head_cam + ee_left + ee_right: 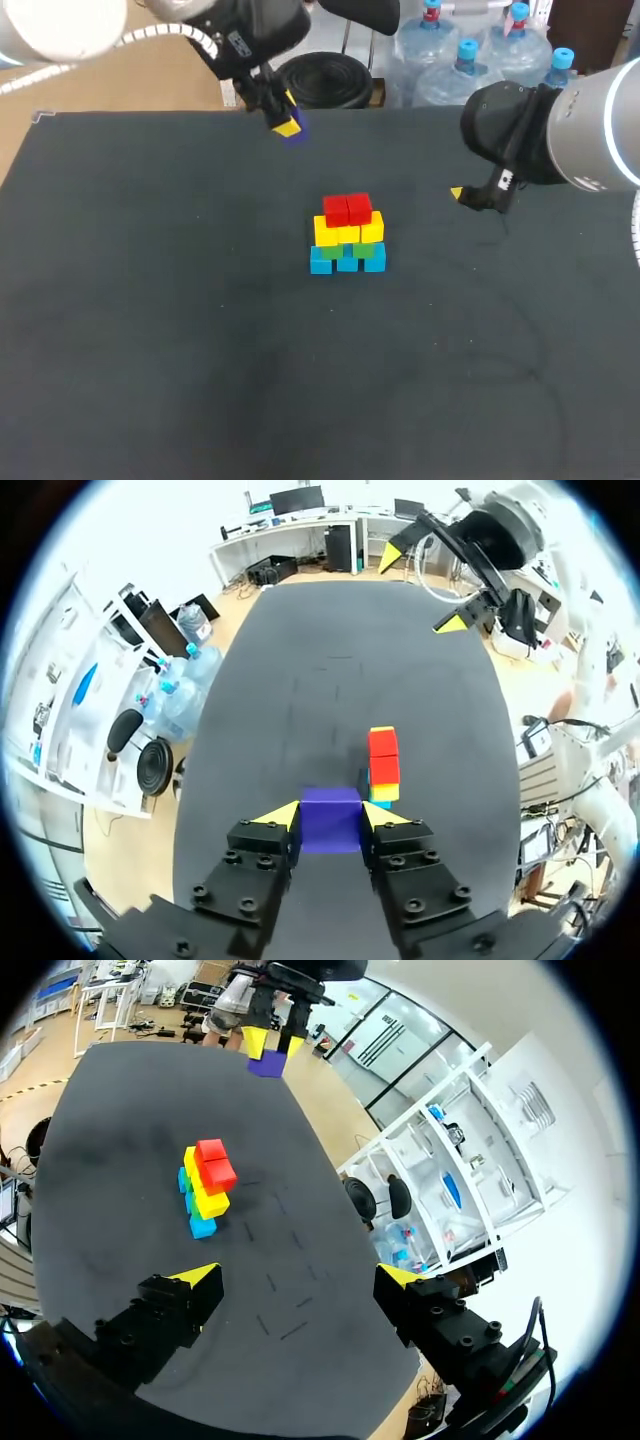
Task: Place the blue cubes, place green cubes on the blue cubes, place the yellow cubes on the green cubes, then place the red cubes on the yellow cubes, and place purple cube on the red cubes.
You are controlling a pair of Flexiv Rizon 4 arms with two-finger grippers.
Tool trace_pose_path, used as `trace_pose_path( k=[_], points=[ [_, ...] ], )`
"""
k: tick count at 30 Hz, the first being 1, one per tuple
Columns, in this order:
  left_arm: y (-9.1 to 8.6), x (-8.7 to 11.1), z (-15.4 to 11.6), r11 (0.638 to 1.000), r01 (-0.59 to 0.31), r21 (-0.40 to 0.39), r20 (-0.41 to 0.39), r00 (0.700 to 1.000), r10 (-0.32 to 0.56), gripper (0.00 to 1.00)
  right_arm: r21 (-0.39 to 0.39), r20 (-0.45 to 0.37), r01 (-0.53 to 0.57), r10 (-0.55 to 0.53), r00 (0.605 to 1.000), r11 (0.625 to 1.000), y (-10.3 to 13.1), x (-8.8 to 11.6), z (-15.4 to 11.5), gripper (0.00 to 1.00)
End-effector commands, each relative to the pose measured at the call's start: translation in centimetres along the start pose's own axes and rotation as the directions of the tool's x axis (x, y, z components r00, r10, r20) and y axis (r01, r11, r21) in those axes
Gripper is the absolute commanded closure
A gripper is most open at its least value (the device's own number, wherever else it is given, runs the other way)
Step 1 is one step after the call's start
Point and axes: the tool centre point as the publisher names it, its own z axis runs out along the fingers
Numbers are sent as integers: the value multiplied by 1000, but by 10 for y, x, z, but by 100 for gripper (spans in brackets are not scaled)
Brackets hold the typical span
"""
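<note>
Left tool [330, 818] is clamped on the purple cube [331, 830], with a yellow tip pressed against each side. It holds the cube over the far side of the dark desk [150, 320], well apart from the stack. The right tool [298, 1278] hangs off to the stack's right, fingers spread wide with nothing between them. Near the middle of the desk stands the stack: blue cubes [347, 262] at the bottom, green cubes [331, 252] on them, yellow cubes [348, 232] above those, and two red cubes [347, 209] side by side on top.
</note>
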Motion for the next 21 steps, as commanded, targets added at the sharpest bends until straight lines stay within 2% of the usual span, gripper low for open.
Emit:
trace_pose_path(
  k=[1, 15, 17, 21],
  points=[
    [-5, 4, -1, 999, 1, -38, 16, 1000, 0, 100, 8, 7, -1, 1, 1000, 1000, 2, 2, 0, 0],
    [-5, 4, -1, 999, 1, -38, 16, 1000, 0, 100, 8, 7, -1, 1, 1000, 1000, 2, 2, 0, 0],
    [-3, 0, -3, 999, -15, -36, -37, 999, 14, 100, 8, 7, -1, 1, 1000, 1000, 2, 2, 0, 0],
    [0, -6, 2, 999, -32, 5, -72, 997, 32, 100, 8, 7, -1, 1, 1000, 1000, 2, 2, 0, 0]
  ],
)
